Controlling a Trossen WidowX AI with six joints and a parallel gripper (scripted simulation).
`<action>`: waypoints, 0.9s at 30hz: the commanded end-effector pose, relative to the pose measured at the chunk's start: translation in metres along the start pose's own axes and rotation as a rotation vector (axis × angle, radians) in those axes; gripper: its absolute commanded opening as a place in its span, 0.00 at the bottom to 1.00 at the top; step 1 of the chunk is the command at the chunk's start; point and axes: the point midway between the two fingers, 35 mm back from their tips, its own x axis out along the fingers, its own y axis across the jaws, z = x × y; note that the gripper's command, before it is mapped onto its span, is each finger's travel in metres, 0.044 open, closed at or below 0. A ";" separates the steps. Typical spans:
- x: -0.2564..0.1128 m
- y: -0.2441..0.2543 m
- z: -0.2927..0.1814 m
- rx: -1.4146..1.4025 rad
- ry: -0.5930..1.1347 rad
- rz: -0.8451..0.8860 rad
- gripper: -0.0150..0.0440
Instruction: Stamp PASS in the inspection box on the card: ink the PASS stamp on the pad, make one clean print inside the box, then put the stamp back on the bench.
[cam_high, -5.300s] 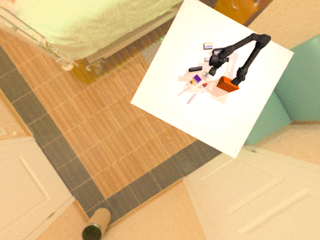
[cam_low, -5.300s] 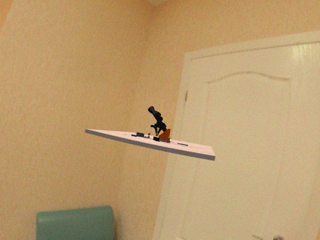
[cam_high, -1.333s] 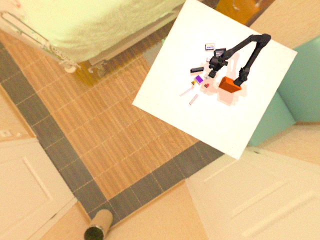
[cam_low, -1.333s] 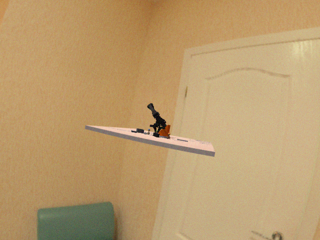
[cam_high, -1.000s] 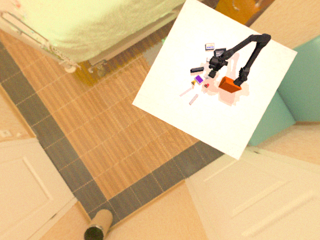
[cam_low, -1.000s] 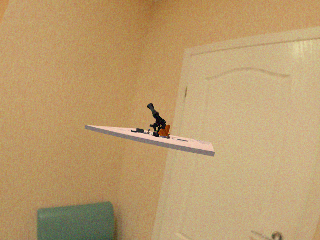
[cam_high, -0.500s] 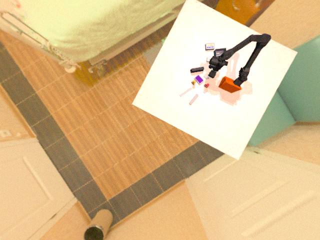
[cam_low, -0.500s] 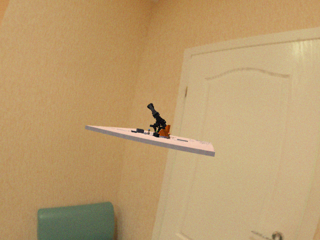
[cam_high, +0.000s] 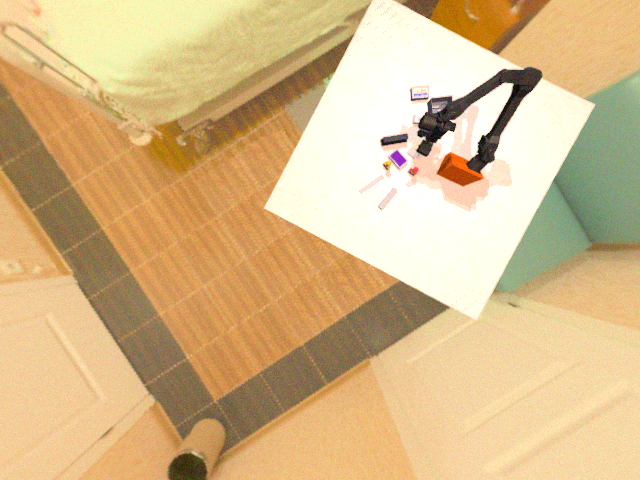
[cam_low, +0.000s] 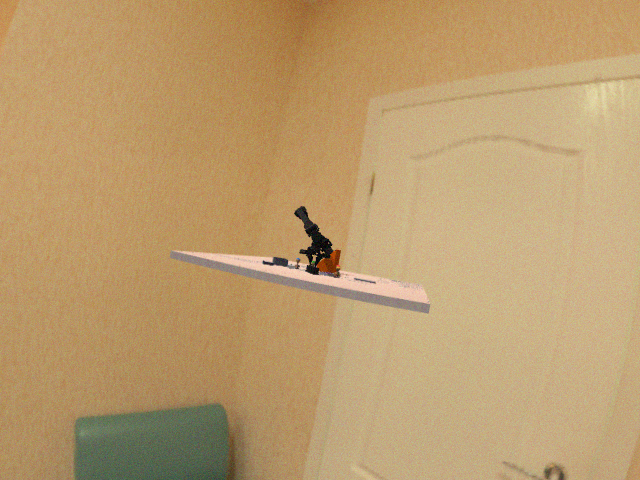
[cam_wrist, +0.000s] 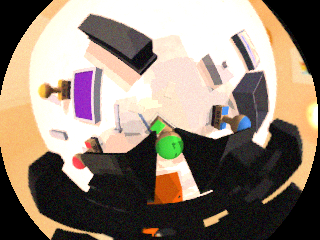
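Observation:
My gripper (cam_high: 423, 148) (cam_wrist: 169, 140) is shut on the green stamp (cam_wrist: 169, 146), whose round green knob stands up between the fingers. In the exterior view the black fingertips (cam_low: 312, 266) are low, close over the bench (cam_high: 413, 248) (cam_low: 248, 272). The stamp's printing face and its word are hidden. The purple ink pad (cam_high: 398, 159) (cam_wrist: 84, 95) lies to the left of the held stamp in the wrist view. The card and its box cannot be told apart from the pale bench and grey shadows around the stamp.
A red stamp (cam_high: 413, 171) (cam_wrist: 91, 145), a yellow stamp (cam_high: 386, 165) (cam_wrist: 65, 90) and a blue stamp (cam_wrist: 241, 123) stand nearby. A long black block (cam_high: 394, 139) (cam_wrist: 120, 42), a dark box (cam_high: 439, 104) (cam_wrist: 252, 97) and a large orange block (cam_high: 459, 170) (cam_wrist: 168, 187) also stand around.

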 end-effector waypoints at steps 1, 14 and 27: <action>0.001 -0.001 0.001 0.002 -0.001 -0.003 0.25; -0.004 -0.001 0.001 0.002 -0.001 -0.003 0.25; -0.014 0.000 0.001 0.002 -0.001 -0.002 0.25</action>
